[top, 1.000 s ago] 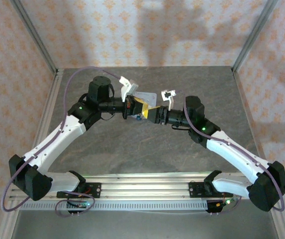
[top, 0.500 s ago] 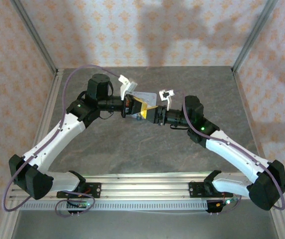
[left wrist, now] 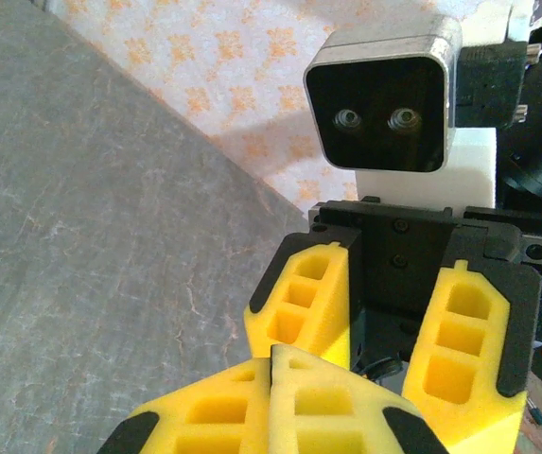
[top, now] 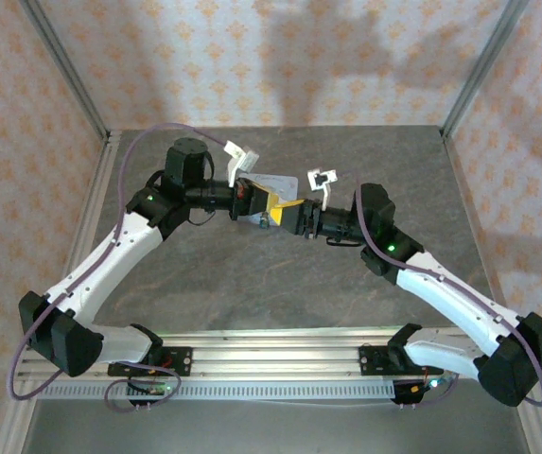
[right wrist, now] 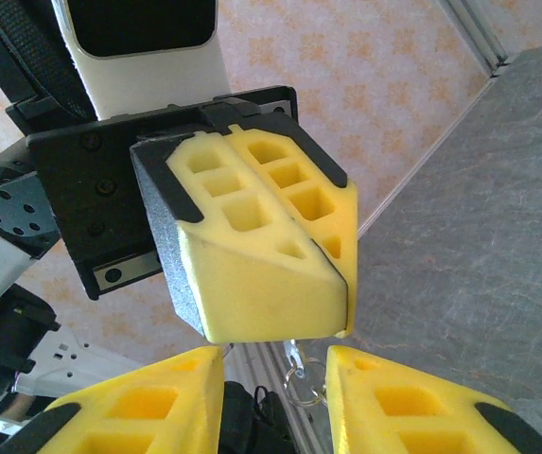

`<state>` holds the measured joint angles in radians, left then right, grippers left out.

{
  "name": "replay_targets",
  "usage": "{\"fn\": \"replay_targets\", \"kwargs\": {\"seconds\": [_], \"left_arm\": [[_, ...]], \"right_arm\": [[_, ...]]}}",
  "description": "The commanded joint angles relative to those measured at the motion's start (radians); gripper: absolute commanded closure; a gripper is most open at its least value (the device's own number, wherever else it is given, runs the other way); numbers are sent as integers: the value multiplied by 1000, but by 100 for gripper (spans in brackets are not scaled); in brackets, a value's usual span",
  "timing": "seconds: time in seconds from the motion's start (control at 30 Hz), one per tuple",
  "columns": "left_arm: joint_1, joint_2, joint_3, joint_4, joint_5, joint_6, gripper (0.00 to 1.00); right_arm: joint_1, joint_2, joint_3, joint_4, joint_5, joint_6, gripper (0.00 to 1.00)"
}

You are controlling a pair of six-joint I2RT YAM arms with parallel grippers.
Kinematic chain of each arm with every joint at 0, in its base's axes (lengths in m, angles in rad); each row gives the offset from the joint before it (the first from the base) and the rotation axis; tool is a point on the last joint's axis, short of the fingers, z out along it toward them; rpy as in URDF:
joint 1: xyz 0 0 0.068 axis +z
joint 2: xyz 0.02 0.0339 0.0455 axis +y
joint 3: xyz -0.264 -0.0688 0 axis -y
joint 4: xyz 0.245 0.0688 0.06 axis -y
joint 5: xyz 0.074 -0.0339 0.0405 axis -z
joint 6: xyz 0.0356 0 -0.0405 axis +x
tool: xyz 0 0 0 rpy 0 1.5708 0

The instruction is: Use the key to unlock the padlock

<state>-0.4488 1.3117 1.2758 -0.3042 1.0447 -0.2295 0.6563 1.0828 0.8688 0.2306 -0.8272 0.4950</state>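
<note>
Aluminium rail [top: 280,342] at the near edge of the grey stone-look table [top: 252,284] carries both arm bases. The left arm [top: 110,255] and the right arm [top: 441,284] both reach inward and away. Their grippers meet tip to tip above mid-table, slightly left of centre.

Left gripper [left wrist: 271,374]: yellow foam fingers clenched flat together, no gap along the seam. In the right wrist view a thin pale metal piece with a small wire ring hangs from the lower end of that seam. By its look this is the key [right wrist: 299,374], pinched in the left gripper and held clear of the table.

Right gripper [right wrist: 275,378]: released, its two yellow fingers standing apart on either side of the left gripper's tip. The key's ring hangs in the gap between them; contact with either finger cannot be confirmed.

Left wrist view: the right gripper faces it head on, with a silver-cased camera [left wrist: 384,90] above the spread fingers.

Just beyond the grippers a pale box [top: 272,180] lies on the table, partly hidden by them. The far side is closed by a wall [top: 252,57] patterned orange on cream, with metal posts [top: 62,66] at both far corners
</note>
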Motion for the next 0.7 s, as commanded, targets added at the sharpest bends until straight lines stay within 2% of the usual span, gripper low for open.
{"fn": "replay_targets", "kwargs": {"seconds": [0.0,0.27,0.33,0.47,0.53,0.67], "left_arm": [[7,-1,31,45,43,-39,100],[7,-9,27,49,77,-50,100],[7,-8,29,43,83,-49,100],[7,-5,31,25,88,-40,100],[8,-4,33,19,82,-36,100],[7,-14,30,15,35,-33,100]], "right_arm": [[11,13,-2,63,-13,2,65],[23,58,17,94,-40,11,68],[25,61,16,106,-44,18,73],[25,66,16,119,-53,22,93],[25,65,13,121,-50,21,100],[25,63,-1,140,-33,32,100]]}}
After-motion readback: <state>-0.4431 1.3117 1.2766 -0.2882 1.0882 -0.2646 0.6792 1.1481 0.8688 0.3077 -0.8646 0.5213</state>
